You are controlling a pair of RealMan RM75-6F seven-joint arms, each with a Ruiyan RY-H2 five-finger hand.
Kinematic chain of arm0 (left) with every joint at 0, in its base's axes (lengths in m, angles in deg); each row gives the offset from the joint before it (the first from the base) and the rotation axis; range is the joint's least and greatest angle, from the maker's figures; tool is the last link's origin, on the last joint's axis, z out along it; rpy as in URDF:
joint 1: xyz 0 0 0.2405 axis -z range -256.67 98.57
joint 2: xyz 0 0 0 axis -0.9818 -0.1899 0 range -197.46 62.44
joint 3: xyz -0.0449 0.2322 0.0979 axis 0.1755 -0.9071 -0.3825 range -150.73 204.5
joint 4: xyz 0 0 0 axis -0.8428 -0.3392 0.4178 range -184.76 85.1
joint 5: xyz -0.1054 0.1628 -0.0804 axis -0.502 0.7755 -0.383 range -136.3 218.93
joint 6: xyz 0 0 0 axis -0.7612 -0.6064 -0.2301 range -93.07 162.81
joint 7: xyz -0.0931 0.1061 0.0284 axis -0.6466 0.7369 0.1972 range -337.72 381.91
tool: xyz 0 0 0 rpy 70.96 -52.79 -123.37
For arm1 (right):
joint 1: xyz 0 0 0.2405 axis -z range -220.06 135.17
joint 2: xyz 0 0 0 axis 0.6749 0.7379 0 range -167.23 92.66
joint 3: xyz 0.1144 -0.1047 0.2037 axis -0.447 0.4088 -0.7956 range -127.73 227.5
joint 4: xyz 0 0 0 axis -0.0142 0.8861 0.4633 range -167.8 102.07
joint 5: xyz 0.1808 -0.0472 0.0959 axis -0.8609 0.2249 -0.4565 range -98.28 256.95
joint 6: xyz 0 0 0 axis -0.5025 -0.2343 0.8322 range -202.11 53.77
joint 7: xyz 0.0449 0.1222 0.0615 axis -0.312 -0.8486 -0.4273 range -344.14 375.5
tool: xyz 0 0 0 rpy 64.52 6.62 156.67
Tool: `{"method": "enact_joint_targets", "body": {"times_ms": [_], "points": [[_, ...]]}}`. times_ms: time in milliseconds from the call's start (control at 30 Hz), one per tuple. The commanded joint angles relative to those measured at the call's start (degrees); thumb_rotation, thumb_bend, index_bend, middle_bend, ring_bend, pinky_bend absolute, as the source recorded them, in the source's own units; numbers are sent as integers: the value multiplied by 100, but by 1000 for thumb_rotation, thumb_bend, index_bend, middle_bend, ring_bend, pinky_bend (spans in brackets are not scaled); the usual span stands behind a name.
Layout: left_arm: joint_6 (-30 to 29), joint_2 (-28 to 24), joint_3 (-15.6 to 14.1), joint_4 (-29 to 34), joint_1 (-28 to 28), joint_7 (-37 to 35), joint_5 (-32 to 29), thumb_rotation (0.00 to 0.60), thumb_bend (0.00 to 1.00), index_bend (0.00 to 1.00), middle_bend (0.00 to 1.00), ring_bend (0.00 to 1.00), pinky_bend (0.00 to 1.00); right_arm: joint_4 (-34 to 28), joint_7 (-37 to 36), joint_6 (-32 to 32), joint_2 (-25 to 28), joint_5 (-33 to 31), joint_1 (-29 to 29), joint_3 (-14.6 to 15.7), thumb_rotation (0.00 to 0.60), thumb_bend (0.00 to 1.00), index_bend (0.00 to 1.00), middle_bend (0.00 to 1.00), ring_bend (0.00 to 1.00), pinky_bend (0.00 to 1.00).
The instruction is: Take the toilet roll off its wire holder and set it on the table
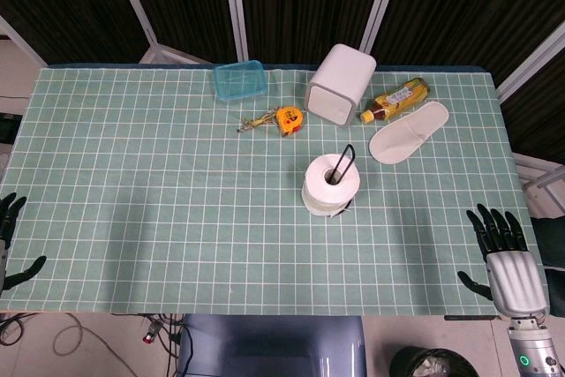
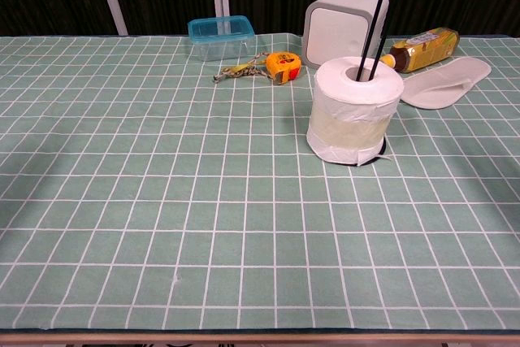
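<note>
Right hand (image 1: 509, 258) rests open and empty at the table's (image 1: 132, 218) near right edge; left hand (image 1: 11, 236) lies at the near left edge, fingers spread, holding nothing. Toilet roll (image 1: 331, 184) stands upright, axis vertical, threaded on the wire holder (image 1: 346, 165) right of centre. It lies ahead and left of the nearer right hand.

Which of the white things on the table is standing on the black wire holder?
The toilet roll, mid-table, with the wire holder rising through its core. The white slipper lies flat and the white bin lies holderless behind.
</note>
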Motion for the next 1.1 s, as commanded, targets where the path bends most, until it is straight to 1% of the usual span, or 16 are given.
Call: {"method": "enact_joint_targets", "body": {"times_ms": [33,333,667,1000,1067,1100], "points": [[-48,-14,-4,12,-20,-26,23,600,176,35,0,0,21,-13,26,11,-25,-28,11,-17,600,0,0,0,0,0],[-101,-27,-21,33,-45,8,66,600,176,35,0,0,21,-90,32,39,-38,-143,48,-79,600,0,0,0,0,0],[-164,-49,-19,49,-78,-40,75,600,176,35,0,0,21,-294,-487,-167,62,-273,39,-37,600,0,0,0,0,0],[-233,-90,-25,80,-126,-91,83,600,176,35,0,0,21,-347,-766,-464,29,-421,-47,-32,600,0,0,0,0,0],[-220,-93,-25,80,-124,-81,73,600,176,35,0,0,21,-462,-989,-574,19,-560,-63,-59,600,0,0,0,0,0],[-210,-92,-28,79,-122,-67,69,600,176,35,0,0,21,-612,-1285,-771,47,-746,-105,-89,600,0,0,0,0,0]]}}
